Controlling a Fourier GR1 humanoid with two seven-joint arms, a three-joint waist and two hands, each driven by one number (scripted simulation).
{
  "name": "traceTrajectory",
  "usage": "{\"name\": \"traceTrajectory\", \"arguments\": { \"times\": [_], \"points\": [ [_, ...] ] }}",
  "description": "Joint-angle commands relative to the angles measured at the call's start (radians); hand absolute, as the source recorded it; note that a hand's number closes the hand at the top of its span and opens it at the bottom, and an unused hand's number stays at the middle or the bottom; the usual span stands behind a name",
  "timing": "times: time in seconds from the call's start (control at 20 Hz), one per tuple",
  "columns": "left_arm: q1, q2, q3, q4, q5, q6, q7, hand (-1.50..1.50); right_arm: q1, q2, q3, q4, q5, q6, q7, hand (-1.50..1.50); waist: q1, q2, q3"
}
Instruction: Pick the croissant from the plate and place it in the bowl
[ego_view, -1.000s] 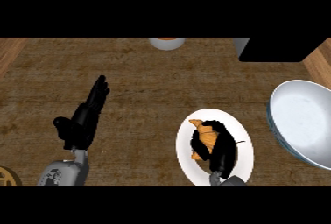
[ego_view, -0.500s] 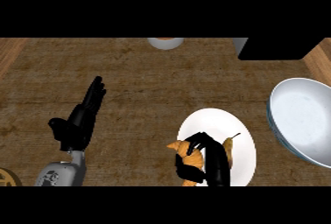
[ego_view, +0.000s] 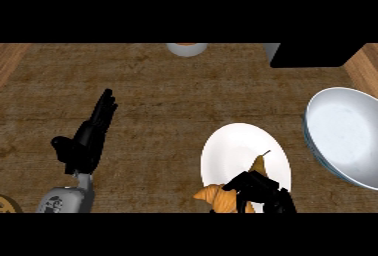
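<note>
Croissant (ego_view: 215, 198) is gripped in the curled right hand (ego_view: 258, 190) over the plate's (ego_view: 236, 145) near rim. Carry it level, up-right to the bowl (ego_view: 347, 135). Left hand (ego_view: 88, 137) rests open.

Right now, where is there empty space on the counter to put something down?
Bare counter lies between the left hand and the plate, up to the far edge. The right side is crowded: plate, bowl, and right hand curled on the croissant.
</note>
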Motion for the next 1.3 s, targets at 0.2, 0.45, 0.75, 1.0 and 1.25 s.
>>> {"name": "traceTrajectory", "arguments": {
  "times": [0.2, 0.45, 0.75, 1.0, 1.25],
  "points": [
    [0.003, -0.017, -0.009, -0.017, -0.007, 0.007, 0.015, 0.00, 0.007, -0.032, -0.036, -0.386, 0.377, 0.205, 0.321, 1.50, 0.002, 0.001, -0.002],
    [0.031, -0.047, -0.052, -0.058, -0.037, 0.028, 0.013, 0.00, -0.089, -0.019, -0.117, -0.531, 0.412, 0.445, 0.545, 1.50, 0.010, 0.000, -0.001],
    [-0.016, -0.034, -0.027, -0.053, -0.032, 0.025, 0.063, 0.00, -0.391, 0.050, -0.334, -0.471, 0.282, 0.613, 0.684, 1.50, 0.021, 0.004, 0.000],
    [-0.003, -0.043, -0.028, -0.009, -0.037, 0.014, 0.004, 0.00, -0.619, 0.079, -0.519, -0.356, 0.188, 0.776, 0.758, 1.50, 0.022, 0.006, 0.000],
    [-0.037, -0.025, -0.014, -0.053, -0.021, -0.003, 0.073, 0.00, -0.516, -0.031, -0.663, -0.197, 0.158, 0.760, 0.583, 1.50, 0.019, 0.008, 0.002]
  ]
}}
